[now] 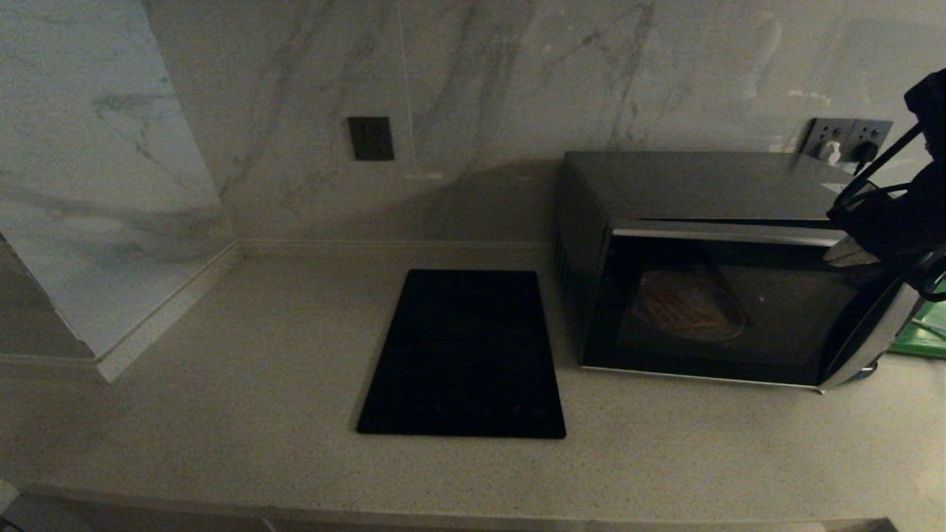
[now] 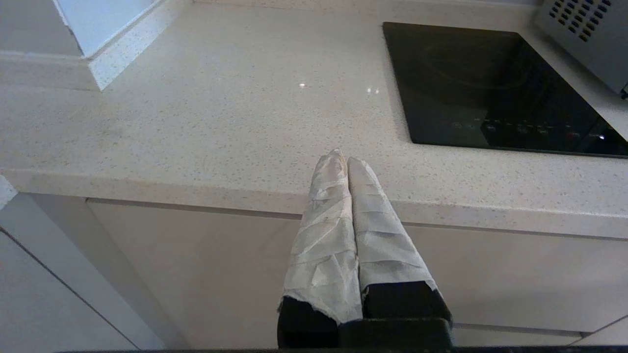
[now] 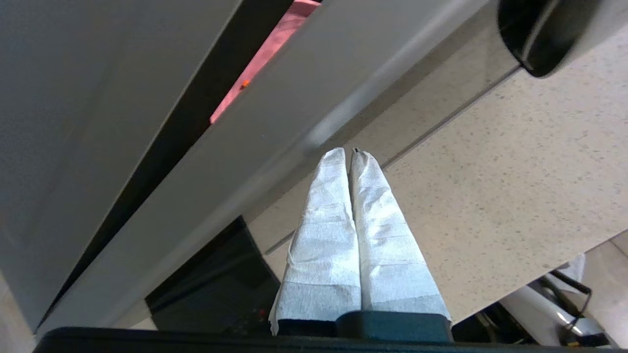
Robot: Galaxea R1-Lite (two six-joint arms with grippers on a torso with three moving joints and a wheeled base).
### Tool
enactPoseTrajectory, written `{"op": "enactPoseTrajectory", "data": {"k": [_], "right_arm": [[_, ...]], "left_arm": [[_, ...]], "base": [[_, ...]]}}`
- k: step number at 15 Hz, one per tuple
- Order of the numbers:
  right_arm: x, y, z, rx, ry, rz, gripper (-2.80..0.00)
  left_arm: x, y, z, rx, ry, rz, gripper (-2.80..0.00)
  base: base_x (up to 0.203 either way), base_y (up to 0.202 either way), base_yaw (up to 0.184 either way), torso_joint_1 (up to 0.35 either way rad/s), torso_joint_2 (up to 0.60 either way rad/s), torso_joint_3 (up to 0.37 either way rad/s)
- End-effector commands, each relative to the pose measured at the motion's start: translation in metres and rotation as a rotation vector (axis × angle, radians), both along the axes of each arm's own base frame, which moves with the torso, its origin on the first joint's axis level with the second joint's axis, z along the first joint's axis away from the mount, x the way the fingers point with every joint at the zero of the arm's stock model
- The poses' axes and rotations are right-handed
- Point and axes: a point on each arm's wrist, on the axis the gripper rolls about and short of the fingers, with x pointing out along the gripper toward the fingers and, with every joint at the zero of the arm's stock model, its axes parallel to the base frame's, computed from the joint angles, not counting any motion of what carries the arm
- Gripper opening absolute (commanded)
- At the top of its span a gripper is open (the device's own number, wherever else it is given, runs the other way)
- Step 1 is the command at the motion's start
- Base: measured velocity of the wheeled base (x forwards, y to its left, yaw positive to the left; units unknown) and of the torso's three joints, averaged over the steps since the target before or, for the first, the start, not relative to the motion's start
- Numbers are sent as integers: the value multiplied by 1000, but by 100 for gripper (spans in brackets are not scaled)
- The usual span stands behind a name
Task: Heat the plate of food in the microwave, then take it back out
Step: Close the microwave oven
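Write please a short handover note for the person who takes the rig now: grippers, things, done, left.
Left gripper: jaws shut, empty, parked at the counter's front edge.
Right gripper: jaws shut, empty, at the microwave's upper right corner, by the door's top edge.
Plate of food: inside, seen through the glass.
Done: plate loaded.
Left: door looks slightly ajar; whether heating is finished cannot be told. Finally, take the plate out.
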Motion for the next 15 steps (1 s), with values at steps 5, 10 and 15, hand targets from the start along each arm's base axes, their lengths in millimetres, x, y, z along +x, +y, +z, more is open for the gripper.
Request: {"op": "enactPoseTrajectory", "data": {"k": [5,10,15], "right_arm": [[6,-7,-1,35,-36,10,-280],[14,-13,-5,50,-49,10,-280],[19,-19,-8,76,-72,23,-280]], "left_arm": [[0,0,0,-1,1,0,-280],[0,0,0,-1,0,0,-280],[0,0,0,-1,0,0,-280]], "base": [[0,0,0,0,0,0],[0,0,0,0,0,0],[0,0,0,0,0,0]]}}
